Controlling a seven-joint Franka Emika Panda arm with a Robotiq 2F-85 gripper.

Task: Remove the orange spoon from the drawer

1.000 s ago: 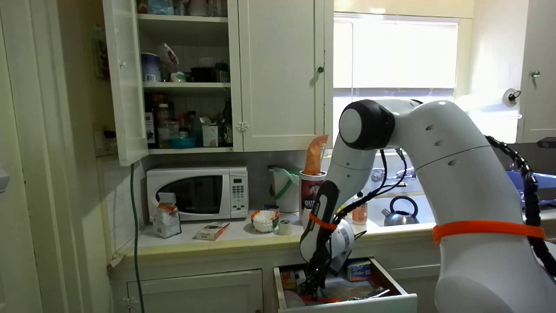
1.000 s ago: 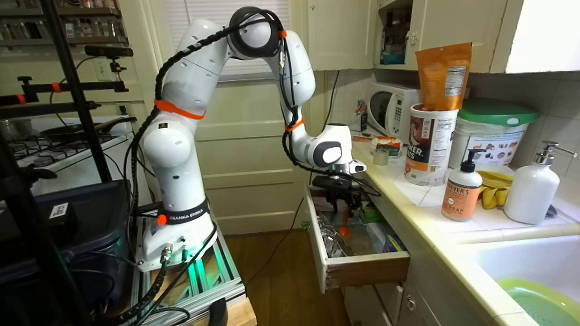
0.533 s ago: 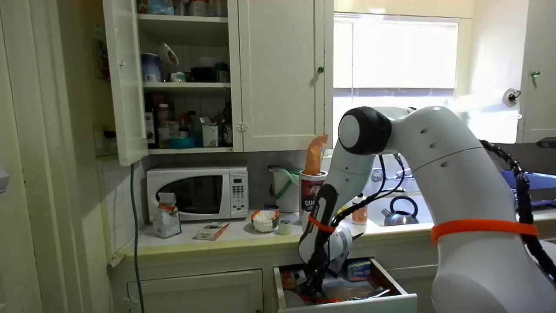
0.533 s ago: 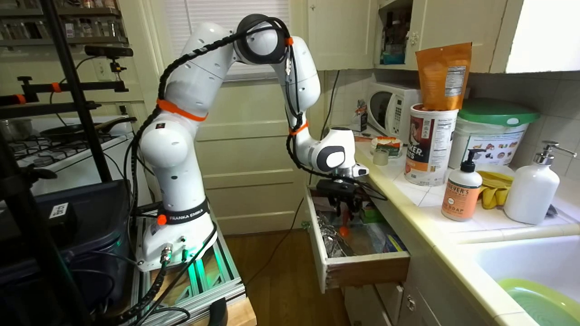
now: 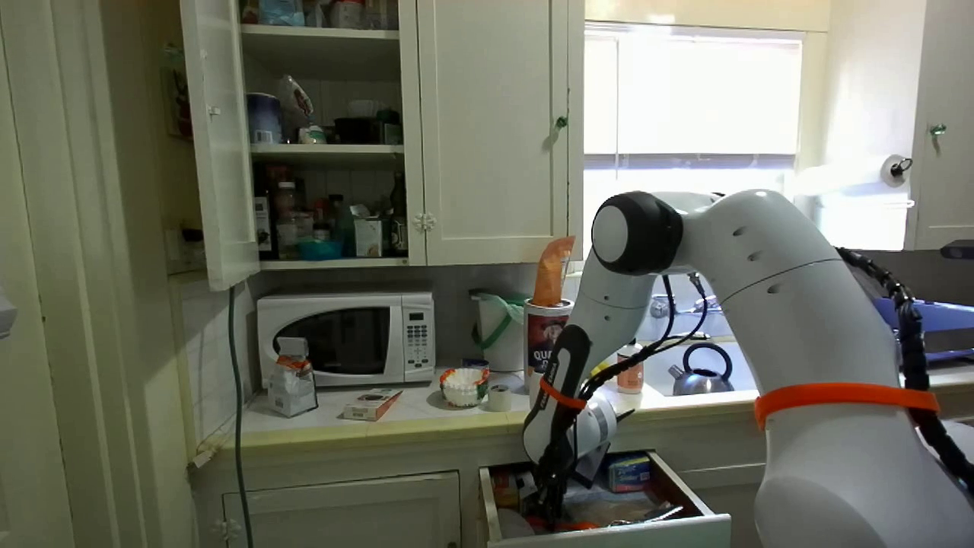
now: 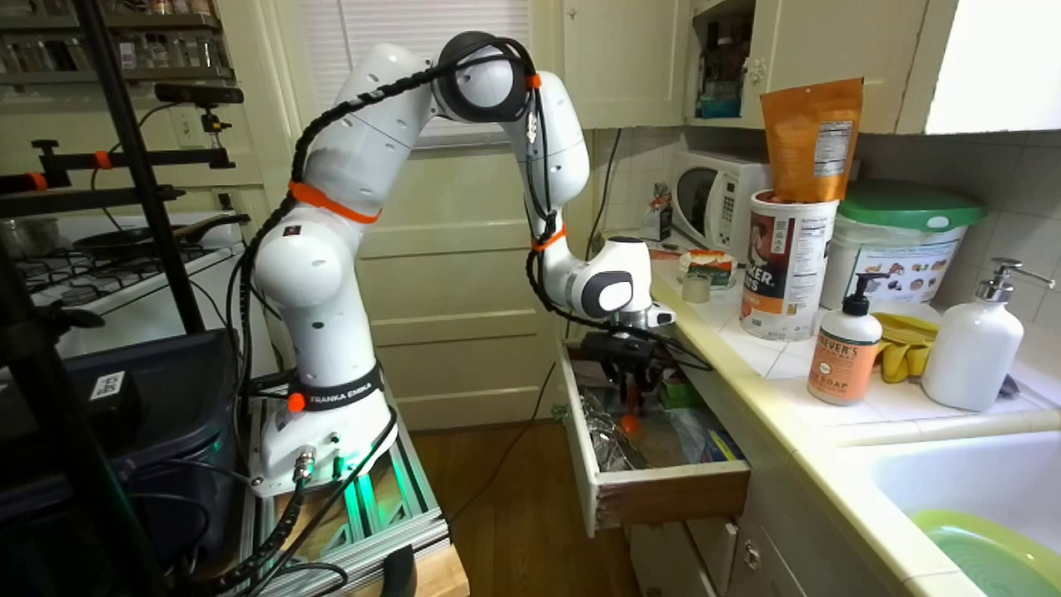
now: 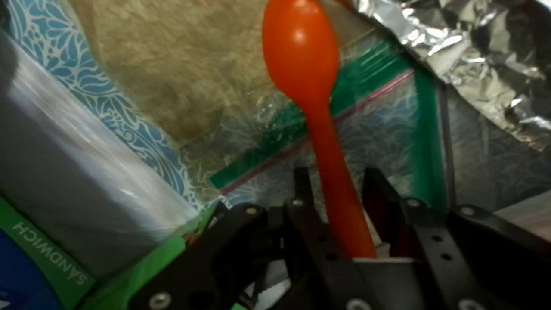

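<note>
Drawer (image 6: 671, 497) juts from beneath front edge of tabletop (image 6: 771, 406); orange spoon (image 7: 323, 125) lies inside (over zip-top bag (image 7: 379, 120)); end effector (image 7: 337, 181) spread apart, straddling spoon handle.

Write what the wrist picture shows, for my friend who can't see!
An orange spoon, its handle showing between the jaws of an open black pincer. Clear plastic with green strips is beneath, crumpled foil at top right, and a package marked SANDWICH at bottom left.
</note>
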